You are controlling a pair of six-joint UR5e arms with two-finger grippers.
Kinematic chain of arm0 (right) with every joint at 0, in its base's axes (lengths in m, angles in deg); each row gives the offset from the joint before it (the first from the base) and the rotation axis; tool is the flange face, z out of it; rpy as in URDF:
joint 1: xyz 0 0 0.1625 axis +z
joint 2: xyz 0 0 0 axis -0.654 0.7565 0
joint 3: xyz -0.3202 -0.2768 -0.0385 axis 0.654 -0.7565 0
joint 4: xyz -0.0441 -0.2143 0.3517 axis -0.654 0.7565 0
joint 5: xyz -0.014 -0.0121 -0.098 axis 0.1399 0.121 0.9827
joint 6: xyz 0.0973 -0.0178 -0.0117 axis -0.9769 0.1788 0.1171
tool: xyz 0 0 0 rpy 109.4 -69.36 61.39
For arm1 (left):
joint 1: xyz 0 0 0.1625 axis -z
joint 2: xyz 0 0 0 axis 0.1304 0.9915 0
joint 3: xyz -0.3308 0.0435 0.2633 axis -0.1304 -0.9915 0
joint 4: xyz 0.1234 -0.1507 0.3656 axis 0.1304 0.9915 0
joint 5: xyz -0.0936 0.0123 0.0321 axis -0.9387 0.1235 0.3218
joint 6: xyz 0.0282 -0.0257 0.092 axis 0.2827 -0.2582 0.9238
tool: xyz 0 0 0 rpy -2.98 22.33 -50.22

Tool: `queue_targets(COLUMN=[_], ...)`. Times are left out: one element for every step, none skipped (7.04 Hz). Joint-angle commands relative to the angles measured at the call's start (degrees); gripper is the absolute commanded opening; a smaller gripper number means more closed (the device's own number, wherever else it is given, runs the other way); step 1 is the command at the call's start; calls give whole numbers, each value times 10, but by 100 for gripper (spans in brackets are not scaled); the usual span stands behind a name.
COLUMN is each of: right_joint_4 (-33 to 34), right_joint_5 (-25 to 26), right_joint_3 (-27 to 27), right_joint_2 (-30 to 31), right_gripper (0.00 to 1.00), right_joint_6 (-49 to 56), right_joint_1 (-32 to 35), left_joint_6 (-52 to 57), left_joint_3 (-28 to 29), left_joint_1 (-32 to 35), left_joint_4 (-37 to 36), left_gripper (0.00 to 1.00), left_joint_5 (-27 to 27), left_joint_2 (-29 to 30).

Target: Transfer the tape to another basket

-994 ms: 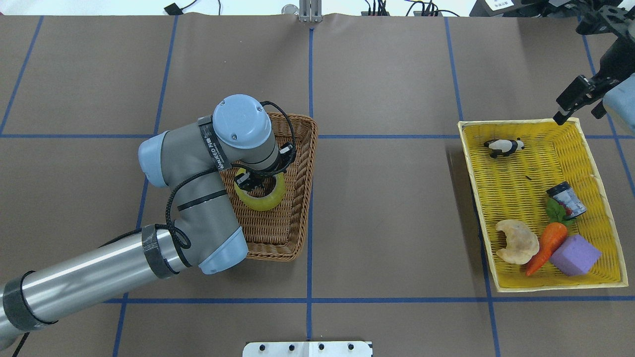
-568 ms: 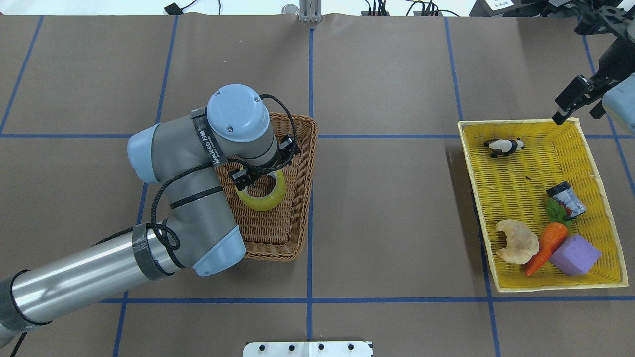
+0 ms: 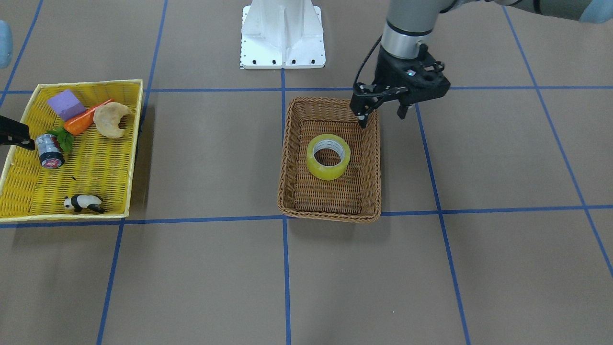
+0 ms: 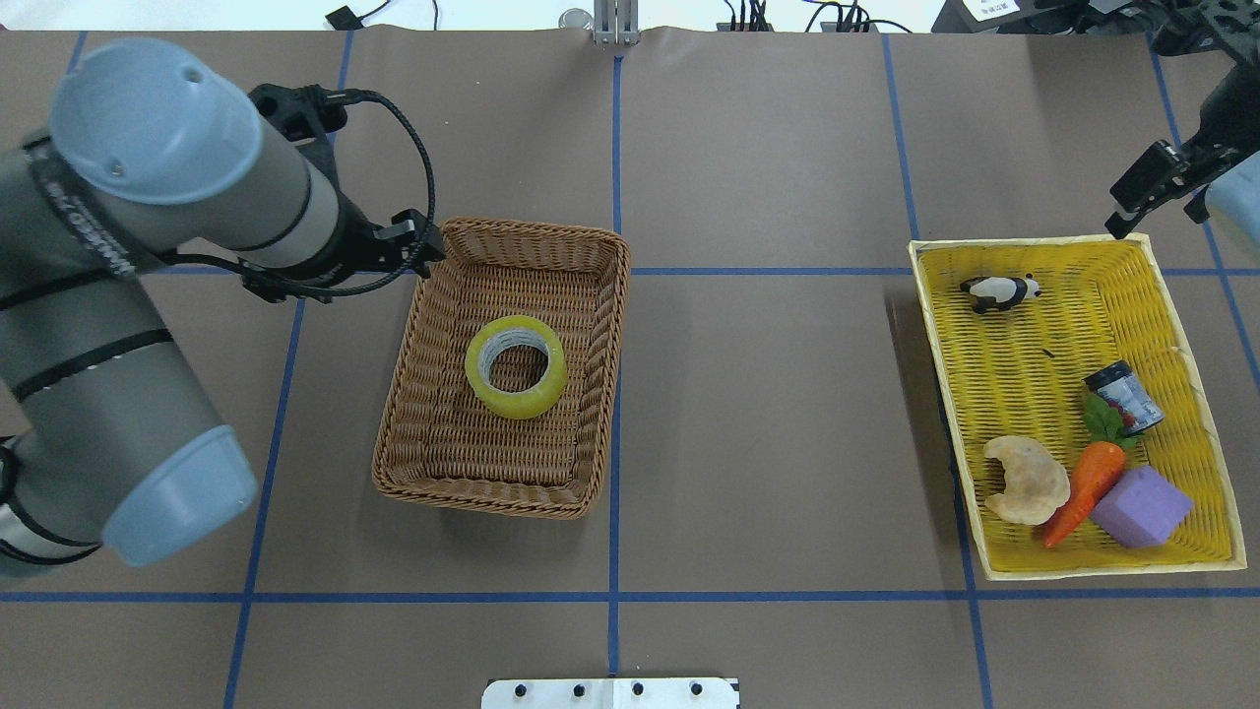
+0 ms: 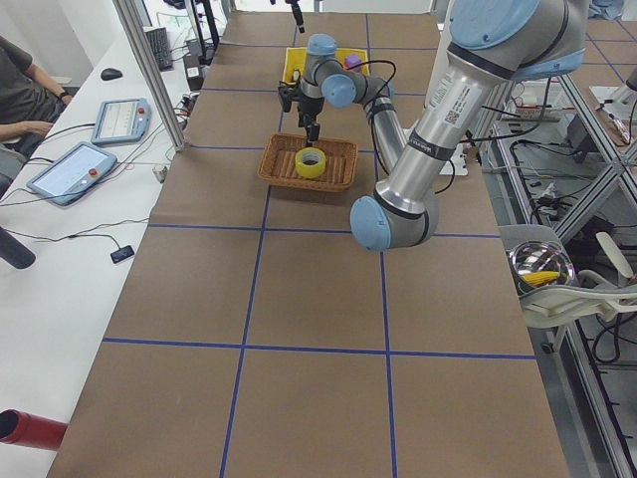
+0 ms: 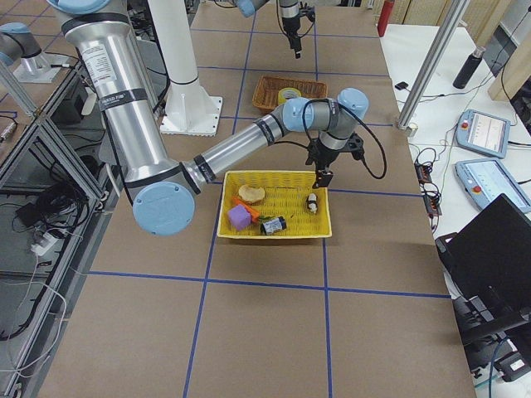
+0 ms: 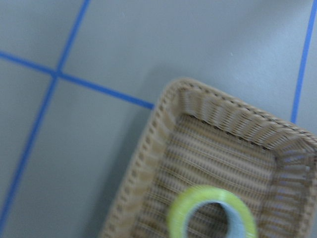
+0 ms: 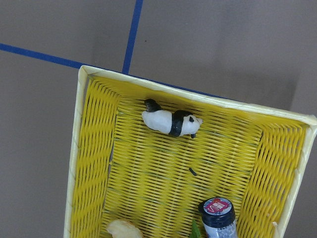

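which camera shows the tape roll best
The exterior front-facing view: the tape roll lies whole and sharp in the brown basket. Overhead nearly matches; left wrist crops and blurs it; side views show it tiny; right wrist misses it.

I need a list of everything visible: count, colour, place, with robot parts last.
table: 1, brown, blue lines
brown basket: 1, brown, robot's left of centre
tape: 1, yellow, inside brown basket
yellow basket: 1, yellow, robot's right
panda: 1, black-white, yellow basket
can: 1, silver-dark, yellow basket
carrot: 1, orange, yellow basket
pastry: 1, tan, beside carrot
block: 1, purple, beside carrot
left gripper: 1, black, jaws open, raised near brown basket's rim
right gripper: 1, black, jaws open, by yellow basket's far corner
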Motion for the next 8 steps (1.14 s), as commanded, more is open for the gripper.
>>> queue_targets(right_joint_4=[-4, -15, -20, -22, -21, -22, -49, -150], right_joint_5=[14, 14, 15, 16, 22, 22, 22, 25], right_joint_3=[5, 5, 3, -1, -6, -6, -3, -7], right_joint_2=[-1, 1, 2, 8, 9, 27, 81, 158], right_gripper=[100, 100, 100, 100, 100, 100, 100, 100], right_joint_6=[-2, -1, 0, 4, 6, 8, 44, 63], right_joint_1=[12, 18, 27, 36, 62, 88, 103, 107], left_joint_6=[279, 405, 515, 623, 682, 694, 724, 727], left_joint_3=[5, 51, 99, 127, 162, 195, 224, 242], left_joint_1=[129, 202, 264, 310, 342, 358, 383, 385], left_joint_4=[-2, 2, 5, 10, 27, 59, 88, 116], left_gripper=[98, 98, 98, 98, 98, 98, 98, 98], left_joint_5=[-14, -89, -148, -165, -180, -187, -204, -250], left_joint_2=[-73, -81, -82, -108, -109, -110, -135, -159])
